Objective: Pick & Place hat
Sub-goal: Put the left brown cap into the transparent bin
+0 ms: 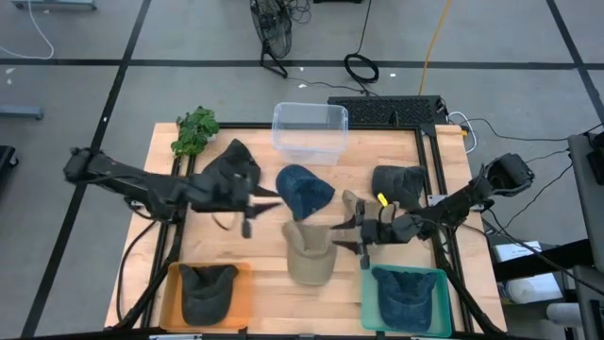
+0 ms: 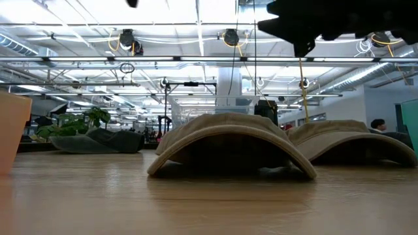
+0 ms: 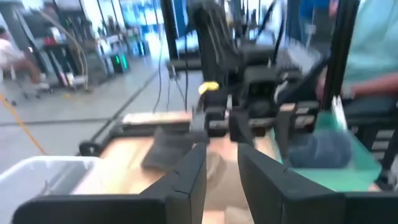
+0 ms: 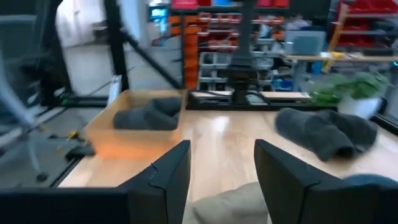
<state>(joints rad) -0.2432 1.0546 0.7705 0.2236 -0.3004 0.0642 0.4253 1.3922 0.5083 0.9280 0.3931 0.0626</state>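
My right hand [image 1: 362, 238] hovers just beside the tan hat [image 1: 309, 253], on its teal-bin side, fingers [image 4: 163, 180] partly open, nothing in them. The right wrist view shows the tan crown right under and between my fingers. The tan hat lies flat on the tabletop [image 1: 264, 246], brim toward the front edge, between the orange bin [image 1: 170, 300] and the teal bin [image 1: 444, 283].

My left hand [image 1: 247, 219] hangs over the tabletop on the tan hat's far left side, near the black hat [image 1: 231, 170]; fingers [image 3: 186, 180] narrowly parted, nothing between them as far as I can see.

Step, my guess: grab the tan hat with the right. To do it well: drop straight down, pinch the crown fabric at its peak, not the stiff brim, close fully since cloth is thin, lift clear before swinging to a bin. Risk: fabric slips or drags into the blue hat [image 1: 304, 187] just behind.

Both bins already hold one hat each.

No brand, label or readable writing anywhere.
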